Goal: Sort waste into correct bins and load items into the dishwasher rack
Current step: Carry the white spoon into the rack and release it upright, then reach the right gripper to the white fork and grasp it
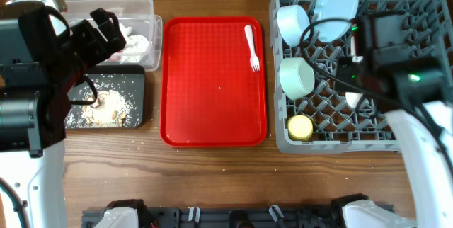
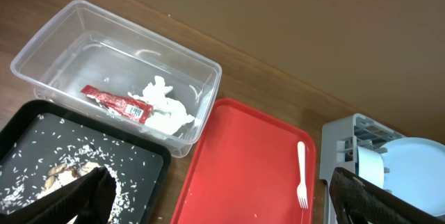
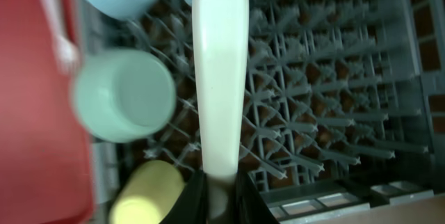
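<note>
My right gripper (image 3: 221, 189) is shut on the handle of a white plastic spoon (image 3: 220, 71) and holds it over the grey dishwasher rack (image 3: 334, 78). The spoon also shows in the overhead view (image 1: 353, 99). The rack (image 1: 417, 1) holds a pale blue plate (image 1: 335, 6), a pale blue bowl (image 1: 292, 24), a mint bowl (image 1: 296, 77) and a yellow cup (image 1: 300, 127). A white fork (image 1: 253, 47) lies on the red tray (image 1: 212, 100). My left gripper (image 2: 222, 203) is open and empty, above the bins. The clear tub (image 2: 42, 50) holds a red wrapper (image 2: 115, 103) and tissue (image 2: 165, 107). The black tray (image 2: 139, 161) holds rice scraps (image 2: 66, 172).
The clear tub (image 1: 148, 5) and black tray (image 1: 138, 93) sit one behind the other at the table's left, under my left arm. The red tray lies between them and the rack. Bare wooden table (image 1: 212, 178) runs along the front.
</note>
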Robot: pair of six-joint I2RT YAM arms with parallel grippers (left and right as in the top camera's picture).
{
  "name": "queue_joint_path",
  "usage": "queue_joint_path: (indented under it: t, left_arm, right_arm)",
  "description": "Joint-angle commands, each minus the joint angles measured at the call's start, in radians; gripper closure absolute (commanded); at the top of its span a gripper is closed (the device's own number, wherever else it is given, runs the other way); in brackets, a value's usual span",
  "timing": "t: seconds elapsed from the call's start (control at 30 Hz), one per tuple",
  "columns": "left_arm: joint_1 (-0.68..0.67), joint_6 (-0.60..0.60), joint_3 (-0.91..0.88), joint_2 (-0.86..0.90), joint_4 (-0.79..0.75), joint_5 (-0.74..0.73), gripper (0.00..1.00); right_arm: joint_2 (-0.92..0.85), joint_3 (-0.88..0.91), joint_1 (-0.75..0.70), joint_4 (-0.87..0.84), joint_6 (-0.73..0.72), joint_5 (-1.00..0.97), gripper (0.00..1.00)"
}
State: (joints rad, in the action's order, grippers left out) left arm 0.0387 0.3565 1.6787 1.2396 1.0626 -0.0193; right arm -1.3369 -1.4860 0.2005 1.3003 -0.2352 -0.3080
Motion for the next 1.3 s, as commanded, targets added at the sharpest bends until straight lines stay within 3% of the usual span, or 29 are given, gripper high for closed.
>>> queue_joint_path:
  t: [0.0,0.27,0.3,0.33,0.53,0.63,0.7,0.8,0.87,0.93,1.07,1.17,1.27]
  left_arm:
    - [0.005,-0.012,0.014,0.002,-0.003,0.013,0.0]
    - [0.005,-0.012,0.014,0.002,-0.003,0.013,0.0]
    - [0.005,-0.012,0.014,0.002,-0.003,0.013,0.0]
    - [0.005,-0.012,0.014,0.002,-0.003,0.013,0.0]
    - [0.005,-0.012,0.014,0.002,-0.003,0.013,0.0]
    - [0.005,-0.012,0.014,0.002,-0.003,0.013,0.0]
    - [0.005,-0.012,0.014,0.002,-0.003,0.013,0.0]
    - [0.005,-0.012,0.014,0.002,-0.003,0.013,0.0]
    - [0.005,-0.012,0.014,0.002,-0.003,0.013,0.0]
    - [0.005,-0.012,0.014,0.002,-0.003,0.013,0.0]
    - [0.005,-0.012,0.014,0.002,-0.003,0.013,0.0]
    - [0.005,-0.012,0.014,0.002,-0.003,0.013,0.0]
    - [0.005,-0.012,0.014,0.002,-0.003,0.013,0.0]
  right_arm:
    - [-0.032,0.178,-0.019,-0.087,0.028,-0.122,0.95]
    - [-0.108,0.39,-0.019,-0.314,0.13,-0.102,0.9]
    - [-0.119,0.39,-0.019,-0.318,0.13,-0.102,0.8]
    - [-0.126,0.39,-0.019,-0.322,0.13,-0.102,0.64]
    - [-0.129,0.381,-0.019,-0.386,0.127,-0.078,0.5]
    - [-0.126,0.325,-0.019,-0.386,0.127,-0.026,0.48]
    - [-0.117,0.259,-0.019,-0.386,0.127,0.048,0.48]
    - [-0.103,0.14,-0.019,-0.391,0.127,0.291,0.38]
    - [-0.095,0.071,-0.018,-0.425,0.135,0.546,0.38]
    - [-0.094,0.061,-0.007,-0.513,0.135,0.675,0.42]
    - [-0.125,0.061,0.078,-0.647,0.129,0.589,0.4]
    - [-0.176,0.053,0.174,-0.694,0.127,0.493,0.3]
    - [-0.254,0.0,0.255,-0.66,0.121,0.441,0.14]
